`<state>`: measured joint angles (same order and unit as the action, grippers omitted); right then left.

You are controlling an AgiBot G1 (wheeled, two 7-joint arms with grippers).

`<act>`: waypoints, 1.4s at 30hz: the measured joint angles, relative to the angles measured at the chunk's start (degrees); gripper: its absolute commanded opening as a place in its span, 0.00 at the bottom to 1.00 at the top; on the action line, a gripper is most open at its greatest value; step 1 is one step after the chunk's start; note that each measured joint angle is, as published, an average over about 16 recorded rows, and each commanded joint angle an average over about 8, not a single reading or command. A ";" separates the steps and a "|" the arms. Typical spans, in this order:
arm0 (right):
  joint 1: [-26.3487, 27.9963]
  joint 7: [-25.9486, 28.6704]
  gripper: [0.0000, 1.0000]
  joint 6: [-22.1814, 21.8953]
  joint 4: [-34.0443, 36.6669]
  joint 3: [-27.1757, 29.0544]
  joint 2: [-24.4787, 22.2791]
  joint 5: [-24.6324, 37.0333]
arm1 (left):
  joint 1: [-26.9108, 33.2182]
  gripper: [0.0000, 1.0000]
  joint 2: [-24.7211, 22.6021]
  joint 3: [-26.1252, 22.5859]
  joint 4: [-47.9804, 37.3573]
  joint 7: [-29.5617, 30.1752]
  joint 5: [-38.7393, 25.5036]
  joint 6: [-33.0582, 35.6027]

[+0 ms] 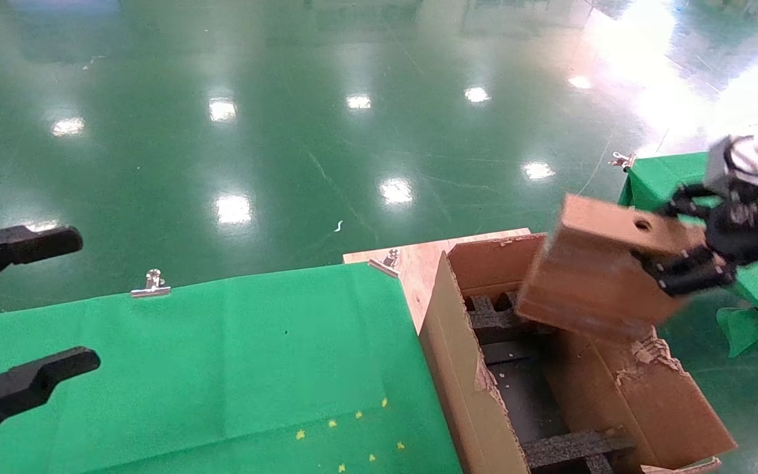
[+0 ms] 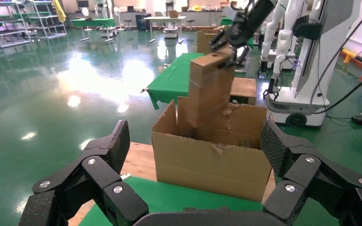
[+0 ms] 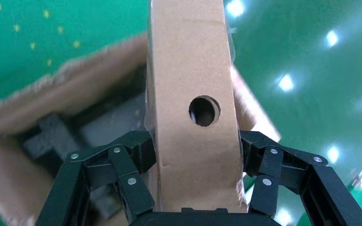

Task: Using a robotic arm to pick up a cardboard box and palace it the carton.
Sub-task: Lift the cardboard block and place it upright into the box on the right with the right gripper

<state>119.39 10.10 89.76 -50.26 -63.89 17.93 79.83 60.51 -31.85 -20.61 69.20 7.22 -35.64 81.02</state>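
Clamped in my right hand (image 1: 682, 253), the small flat brown cardboard box (image 1: 589, 276) hangs tilted above the large torn brown corrugated carton (image 1: 464, 388), while at nine o'clock my left hand (image 1: 20, 309) idles open over the green-clothed worktop (image 1: 221, 368).

I see a green cloth-covered table (image 1: 208, 355) under my open left gripper (image 1: 20, 309) — cloth held by metal clips (image 1: 150, 284) at its far edge, small yellow specks (image 1: 353, 434) on it. Bare wooden board (image 1: 418, 260) at the corner. The carton (image 1: 471, 395) sits on it, below my right gripper's jaws. Glossy green floor (image 1: 326, 118) beyond — second green table (image 1: 662, 178) behind the right jaws.
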 measured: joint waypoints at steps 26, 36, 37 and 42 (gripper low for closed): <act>-7.08 6.80 0.00 -5.53 -1.45 -3.19 -4.88 -4.86 | -0.01 1.00 0.01 0.00 -0.01 0.00 0.00 -0.02; -15.39 23.05 0.00 -19.84 -13.18 -6.59 -9.49 -6.98 | -0.01 1.00 0.01 0.00 -0.01 0.00 0.00 -0.02; -16.14 25.06 0.00 -21.56 -14.76 -6.99 -10.18 -6.87 | -0.01 1.00 0.01 0.00 -0.01 0.00 0.00 -0.02; -19.38 35.13 0.00 -29.54 -21.78 -9.06 -13.28 -5.44 | -0.01 1.00 0.01 0.00 -0.01 0.00 0.00 -0.02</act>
<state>100.01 45.23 60.22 -72.05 -72.95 4.65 74.39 60.49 -31.84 -20.61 69.19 7.22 -35.64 80.99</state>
